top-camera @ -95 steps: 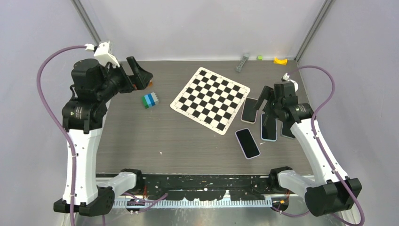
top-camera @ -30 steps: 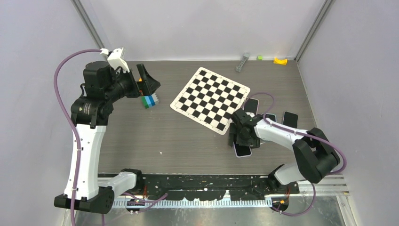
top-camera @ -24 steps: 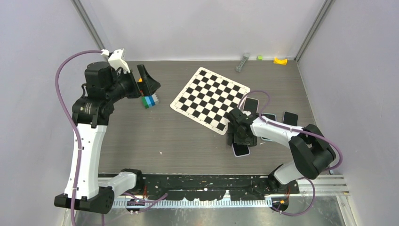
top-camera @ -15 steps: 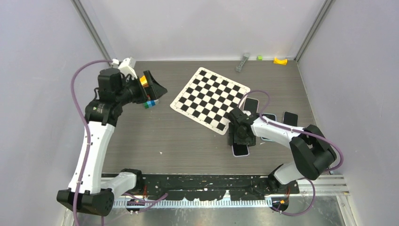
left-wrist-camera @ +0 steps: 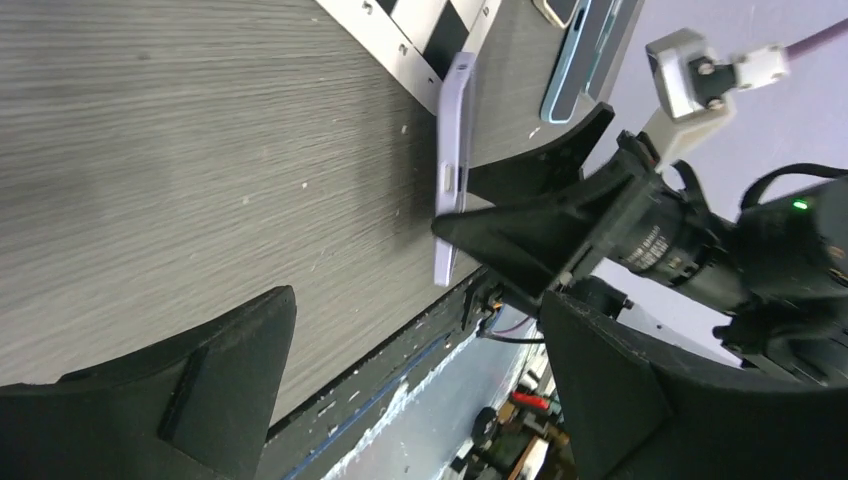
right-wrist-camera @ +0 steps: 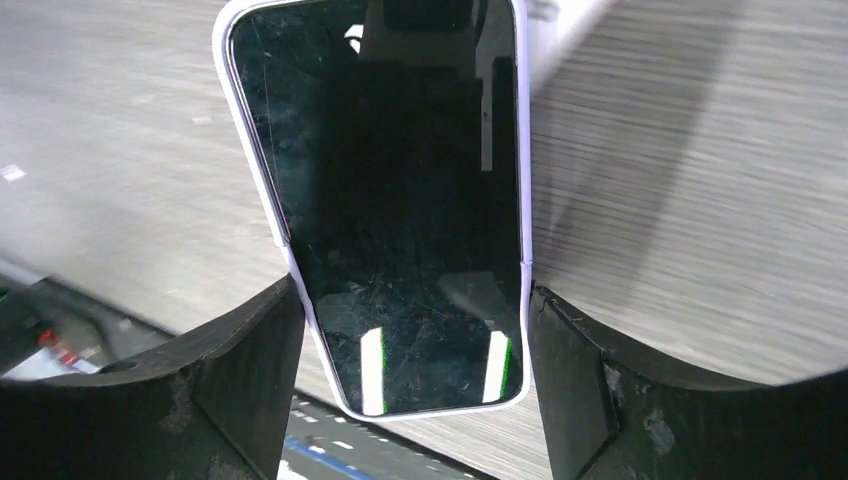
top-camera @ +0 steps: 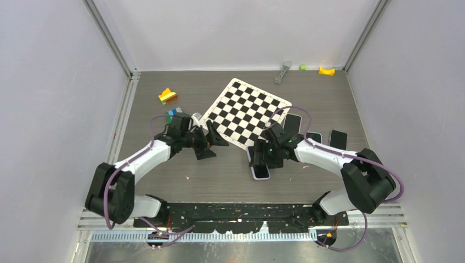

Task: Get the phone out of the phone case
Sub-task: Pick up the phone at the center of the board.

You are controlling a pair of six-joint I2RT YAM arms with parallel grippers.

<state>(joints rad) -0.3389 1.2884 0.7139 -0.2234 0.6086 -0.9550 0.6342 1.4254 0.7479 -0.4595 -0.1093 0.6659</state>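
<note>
The phone in its lavender case (top-camera: 260,172) is screen-up at the table's front centre. My right gripper (top-camera: 262,158) is shut on its long sides. In the right wrist view both fingers press the case edges of the phone (right-wrist-camera: 400,200), with the right gripper (right-wrist-camera: 412,295) around its lower half. My left gripper (top-camera: 215,143) is open and empty, low over the table just left of the phone. In the left wrist view the left gripper (left-wrist-camera: 420,385) has its jaws wide apart, and the phone (left-wrist-camera: 453,170) shows edge-on ahead of them, held by the right fingers.
A checkerboard mat (top-camera: 245,113) lies behind the grippers. Three other phones (top-camera: 293,121) (top-camera: 314,136) (top-camera: 338,138) lie right of it. A blue-green block (top-camera: 174,112) and an orange-yellow block (top-camera: 167,96) sit at the left. Small parts (top-camera: 282,71) (top-camera: 327,70) line the back edge.
My left arm has swung down from the back left to the table centre, facing the phone. My right gripper has moved left with the phone in its grip.
</note>
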